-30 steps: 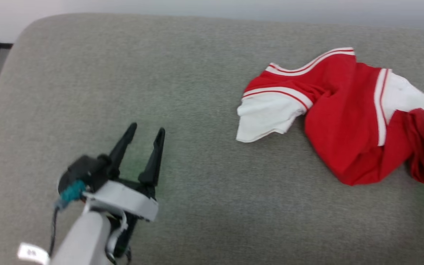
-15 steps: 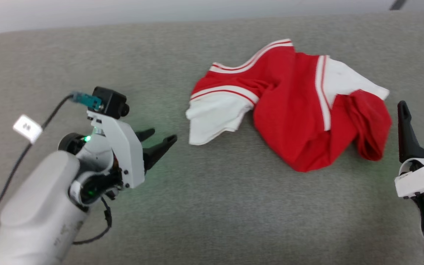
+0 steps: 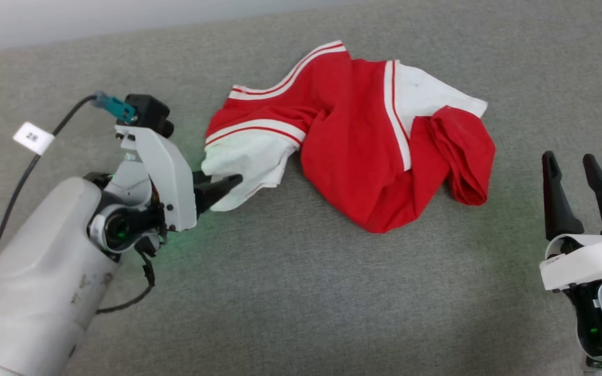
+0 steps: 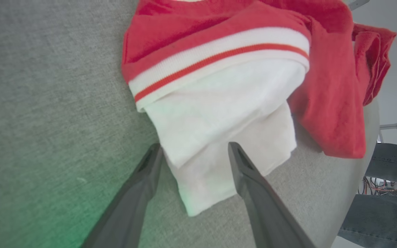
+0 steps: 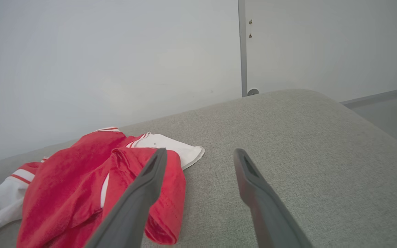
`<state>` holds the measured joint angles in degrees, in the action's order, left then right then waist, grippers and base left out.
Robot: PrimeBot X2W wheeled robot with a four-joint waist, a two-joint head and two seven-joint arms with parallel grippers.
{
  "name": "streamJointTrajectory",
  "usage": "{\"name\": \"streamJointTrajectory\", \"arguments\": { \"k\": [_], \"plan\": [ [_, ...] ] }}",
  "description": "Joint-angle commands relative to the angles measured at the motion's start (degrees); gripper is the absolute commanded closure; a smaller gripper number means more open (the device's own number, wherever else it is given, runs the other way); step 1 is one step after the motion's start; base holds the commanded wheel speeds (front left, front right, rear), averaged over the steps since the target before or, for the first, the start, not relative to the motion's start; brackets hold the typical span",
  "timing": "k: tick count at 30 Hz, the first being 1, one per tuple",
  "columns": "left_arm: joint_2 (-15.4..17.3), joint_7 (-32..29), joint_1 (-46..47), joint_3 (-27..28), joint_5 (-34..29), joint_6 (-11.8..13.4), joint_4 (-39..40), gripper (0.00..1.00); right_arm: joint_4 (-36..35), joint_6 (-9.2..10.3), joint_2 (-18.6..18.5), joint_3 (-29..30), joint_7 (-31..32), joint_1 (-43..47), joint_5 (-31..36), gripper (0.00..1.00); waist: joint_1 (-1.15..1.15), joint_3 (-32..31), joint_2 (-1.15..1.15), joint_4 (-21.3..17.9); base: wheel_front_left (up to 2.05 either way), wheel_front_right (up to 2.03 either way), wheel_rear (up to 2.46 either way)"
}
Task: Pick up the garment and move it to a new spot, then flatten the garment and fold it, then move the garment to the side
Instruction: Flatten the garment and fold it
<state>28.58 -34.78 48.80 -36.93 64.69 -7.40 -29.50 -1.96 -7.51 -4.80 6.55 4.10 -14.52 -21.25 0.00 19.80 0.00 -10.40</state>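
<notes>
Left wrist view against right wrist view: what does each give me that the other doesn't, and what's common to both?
Left wrist view: the left gripper, jaws open either side of the garment's white flap, its striped trim close up, and a person's jeans-clad legs beyond the grey surface. Right wrist view: the right gripper, jaws open over bare grey surface beside the garment's bunched red end, plus a pale wall and a vertical post. Shared: the crumpled garment lying on the grey surface.

garment (image 4: 219,103): cut by top edge | person's legs (image 4: 391,163): cut by right edge
</notes>
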Motion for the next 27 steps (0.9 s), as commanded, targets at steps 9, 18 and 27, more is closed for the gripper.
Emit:
{"name": "streamJointTrajectory", "arguments": {
  "k": [9, 18, 27],
  "plan": [
    [2.4, 3.7, 4.0, -1.0, 0.3, -0.1, -6.3, 1.00, 0.8, 0.04, 0.5, -0.9, -0.4, 0.7, -0.7, 0.00, 0.00, -0.4, 0.00, -0.7, 0.00, 0.00, 0.00],
    [7.8, 6.3, 9.6, -3.8, -4.9, 0.0, -11.6, 1.00, 1.6, 0.04, 0.6, -1.2, -0.7, 1.2, -1.1, 0.00, 0.00, -0.7, 0.00, -0.6, 0.00, 0.00, 0.00],
    [6.3, 9.9, 11.8, -7.6, -10.4, 0.5, -18.1, 0.82, 2.4, 0.04, 0.1, -2.1, -0.4, 0.8, -1.6, 0.00, 0.00, -0.4, 0.00, -0.3, 0.00, 0.00, 0.00]
  ]
}}
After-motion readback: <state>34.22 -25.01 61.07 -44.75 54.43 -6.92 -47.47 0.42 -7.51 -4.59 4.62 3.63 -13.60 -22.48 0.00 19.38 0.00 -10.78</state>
